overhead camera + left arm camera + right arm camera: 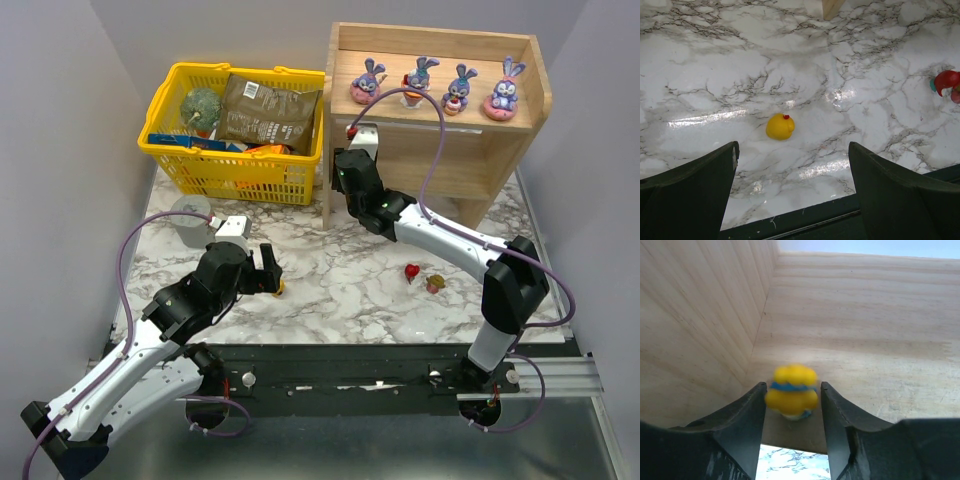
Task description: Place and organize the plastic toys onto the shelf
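The wooden shelf [528, 105] stands at the back right, with four purple-blue bunnies [367, 82] [420, 76] [459, 90] [505, 90] in a row on its top tier. My right gripper [358, 142] reaches into the left end of the lower tier. In the right wrist view its fingers [752, 410] flank a blurred yellow toy with a blue band [791, 392] standing on the shelf floor [880, 375], with a thin gap on the right. My left gripper [268, 270] [792, 150] is open wide well above the table, with a yellow toy [780, 126] [280, 290] on the table below.
A red toy [411, 271] [946, 80] and a tan-pink toy [435, 284] lie on the marble table right of centre. A yellow basket [240, 175] of packets stands left of the shelf. A grey cup [190, 222] sits before it.
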Controlling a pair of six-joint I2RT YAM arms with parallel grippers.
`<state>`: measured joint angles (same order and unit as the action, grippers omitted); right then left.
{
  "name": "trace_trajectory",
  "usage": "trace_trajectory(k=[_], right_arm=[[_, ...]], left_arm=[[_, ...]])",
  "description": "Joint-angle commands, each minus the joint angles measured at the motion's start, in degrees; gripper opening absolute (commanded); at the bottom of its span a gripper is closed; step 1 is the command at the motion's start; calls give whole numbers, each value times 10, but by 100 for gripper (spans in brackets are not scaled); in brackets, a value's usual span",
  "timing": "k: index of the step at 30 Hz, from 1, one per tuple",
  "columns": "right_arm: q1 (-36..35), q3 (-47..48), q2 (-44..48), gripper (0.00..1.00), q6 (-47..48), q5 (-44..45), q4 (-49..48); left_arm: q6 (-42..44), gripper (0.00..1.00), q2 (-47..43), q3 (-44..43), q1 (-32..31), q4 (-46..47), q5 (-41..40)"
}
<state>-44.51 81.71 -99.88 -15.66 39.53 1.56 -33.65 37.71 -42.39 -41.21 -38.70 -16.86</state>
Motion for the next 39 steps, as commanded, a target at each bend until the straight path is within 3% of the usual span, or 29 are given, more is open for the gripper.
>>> trace_trajectory(k=[1,9,25,34,39], right_arm=[[4,11,-6,57,7,-2,31],[4,-13,22,64,3,-20,32],[-39,-130,143,66,21,-44,15],[-142,-285,317,67,-31,-77,11],[-179,-455,388,68,-39,-178,-148]], left_arm=[[6,99,-2,5,4,6,6],[6,99,-4,5,4,6,5],[10,99,-19,10,4,9,-5],[7,99,-14,16,4,9,-19],[7,99,-12,21,4,12,-26]])
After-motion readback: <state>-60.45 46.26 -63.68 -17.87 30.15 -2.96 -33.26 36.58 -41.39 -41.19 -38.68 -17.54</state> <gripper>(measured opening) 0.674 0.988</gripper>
